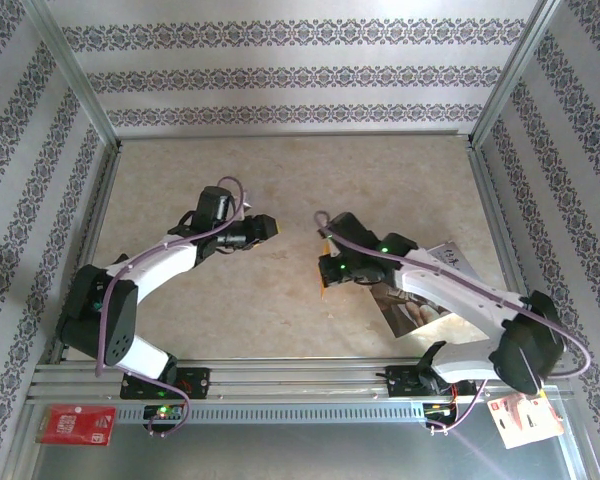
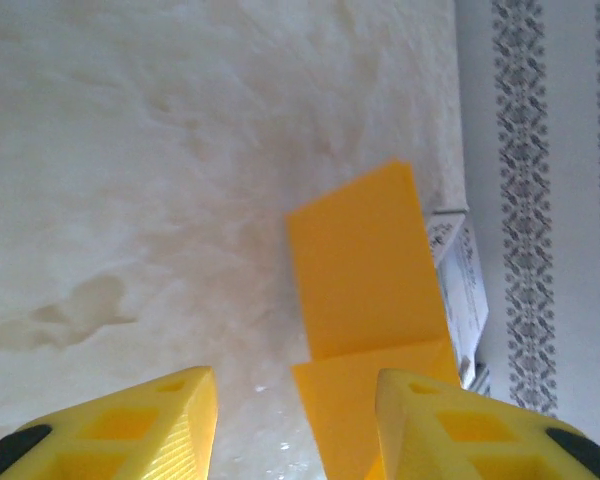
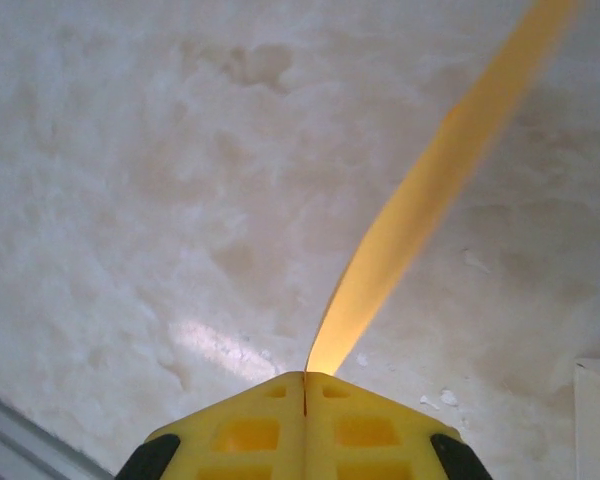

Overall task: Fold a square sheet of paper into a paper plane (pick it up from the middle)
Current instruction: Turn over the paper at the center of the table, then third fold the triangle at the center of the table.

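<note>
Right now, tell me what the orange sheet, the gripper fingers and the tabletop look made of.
Orange sheet: thin matte paper, it seems; it holds a sharp crease and bows where the right gripper pinches it. Fingers of the left gripper: dull yellow plastic, likely moulded or printed, with square recesses. Tabletop: pale mottled stone look, faint sheen; stone or laminate, cannot tell.

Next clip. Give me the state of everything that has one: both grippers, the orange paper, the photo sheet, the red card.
left gripper: open, fingers apart, clamped on nothing.
right gripper: shut on the orange paper.
orange paper: creased, held up off the table.
photo sheet: lying on the table, partly hidden.
red card: lying flat at the near edge, untouched.
</note>
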### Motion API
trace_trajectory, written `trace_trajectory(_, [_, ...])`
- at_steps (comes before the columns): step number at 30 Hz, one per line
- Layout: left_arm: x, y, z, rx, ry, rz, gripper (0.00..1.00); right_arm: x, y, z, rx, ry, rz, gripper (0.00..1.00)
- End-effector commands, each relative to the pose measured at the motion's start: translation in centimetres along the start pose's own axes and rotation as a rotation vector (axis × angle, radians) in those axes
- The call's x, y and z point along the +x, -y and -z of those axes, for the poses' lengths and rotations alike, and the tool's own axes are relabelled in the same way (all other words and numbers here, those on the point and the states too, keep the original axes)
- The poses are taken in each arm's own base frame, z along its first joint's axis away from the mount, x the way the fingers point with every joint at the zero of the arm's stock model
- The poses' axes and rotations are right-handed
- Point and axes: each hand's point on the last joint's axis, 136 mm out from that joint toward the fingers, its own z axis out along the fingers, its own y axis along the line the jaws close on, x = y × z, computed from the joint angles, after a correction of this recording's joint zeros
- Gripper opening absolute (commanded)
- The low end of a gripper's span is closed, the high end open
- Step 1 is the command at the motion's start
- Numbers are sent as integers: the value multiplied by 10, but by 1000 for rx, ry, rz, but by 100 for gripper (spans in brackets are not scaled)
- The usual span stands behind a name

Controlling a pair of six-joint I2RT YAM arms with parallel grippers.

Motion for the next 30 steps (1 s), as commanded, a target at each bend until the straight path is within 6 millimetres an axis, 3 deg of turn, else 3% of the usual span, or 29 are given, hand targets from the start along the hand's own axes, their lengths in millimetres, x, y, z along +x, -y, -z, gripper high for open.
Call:
trace_trajectory(1, [8,-28,11,-77,8,87,45,31,1,-16,117,-142,154,0])
trace_trajectory(6, [16,-36,11,-103,-18,116,45,41,-39,-50,54,-180,203,0])
trace_trajectory(11, [20,-35,6,-82,-55,136,43,48,-61,-70,-23,-181,191,0])
trace_trajectory(21, [42,-14,-33,33,-209,184,26,53,-63,-84,-82,-139,146,4])
trace_trajectory(30, [59,1,-62,57,-290,163,19,57,-58,-87,-82,-120,134,5])
